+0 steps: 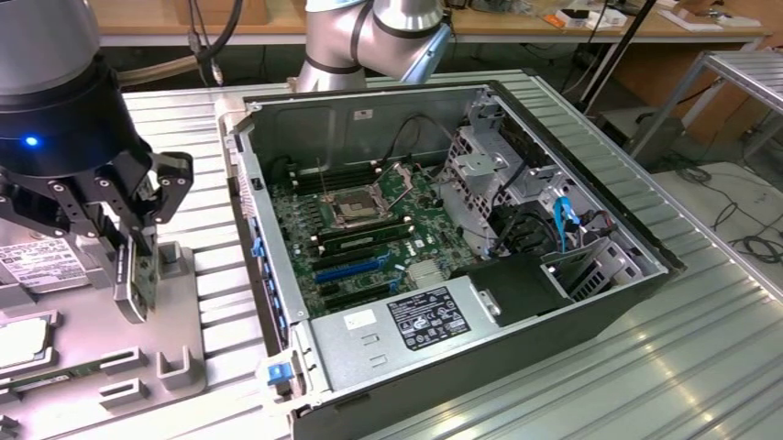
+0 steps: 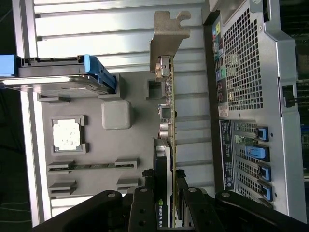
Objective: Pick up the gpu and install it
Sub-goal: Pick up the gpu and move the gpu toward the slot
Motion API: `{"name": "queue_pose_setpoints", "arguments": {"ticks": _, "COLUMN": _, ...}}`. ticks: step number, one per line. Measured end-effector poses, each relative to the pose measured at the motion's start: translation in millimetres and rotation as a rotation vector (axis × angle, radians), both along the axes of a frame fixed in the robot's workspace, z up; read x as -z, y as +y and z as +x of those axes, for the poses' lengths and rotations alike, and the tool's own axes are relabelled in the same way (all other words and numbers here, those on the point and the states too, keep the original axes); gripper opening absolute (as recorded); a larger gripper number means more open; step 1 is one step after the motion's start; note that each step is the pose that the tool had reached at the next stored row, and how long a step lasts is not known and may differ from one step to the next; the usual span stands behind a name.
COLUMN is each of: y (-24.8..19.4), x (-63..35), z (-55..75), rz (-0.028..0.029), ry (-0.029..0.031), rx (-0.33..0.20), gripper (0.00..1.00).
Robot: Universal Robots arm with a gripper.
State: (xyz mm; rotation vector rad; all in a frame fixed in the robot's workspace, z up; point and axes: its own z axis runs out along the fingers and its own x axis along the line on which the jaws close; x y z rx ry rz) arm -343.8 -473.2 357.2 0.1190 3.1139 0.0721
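1. One gpu [image 1: 132, 291] [image 2: 170, 121] hangs in the gripper [image 1: 130, 261] [image 2: 164, 180]. It is upright with its thin edge showing, at the exterior view's left and outside the case [image 1: 367, 110].
2. Both fingers [image 2: 182, 186] are drawn in narrow and clamp the card's two faces. The wrist view shows a white-lettered label between them.
3. Its silver bracket [image 2: 169, 38] sits at the end farthest from the fingers.
4. Under the card lies a grey tray [image 1: 183, 312] [image 2: 135, 145] with moulded slots. The card's lower end hangs in the air, well above the slots.
5. Three other parts rest on that tray. A silver labelled drive [image 1: 31, 261] [image 2: 58, 79] sits in a blue carrier, a square processor [image 1: 18, 344] [image 2: 67, 134] lies in its pocket, and a green memory stick [image 1: 61, 374] [image 2: 91, 166] lies beside the processor.
6. Just beside the tray, toward the exterior view's right, the case lies on its side with the panel off. The green motherboard [image 1: 367, 229] faces up, and blue slots run along its near part. The wrist view shows the case's perforated back [image 2: 251, 72] and blue clips close to the card.
7. Everything stands on a ribbed metal table [image 1: 612, 367], and the silver arm [image 1: 367, 37] rises behind the case.
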Motion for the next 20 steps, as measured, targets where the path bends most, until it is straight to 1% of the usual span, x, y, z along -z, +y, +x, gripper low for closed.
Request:
{"name": "queue_pose_setpoints", "arguments": {"ticks": 12, "y": 0.0, "x": -6.0, "z": 0.0, "rz": 0.0000, "ry": 0.0000, "rx": 0.000, "gripper": 0.27}}
{"name": "queue_pose_setpoints", "arguments": {"ticks": 20, "y": 0.0, "x": -17.7, "z": 0.0, "rz": 0.0001, "ry": -0.0001, "rx": 0.000, "gripper": 0.27}}
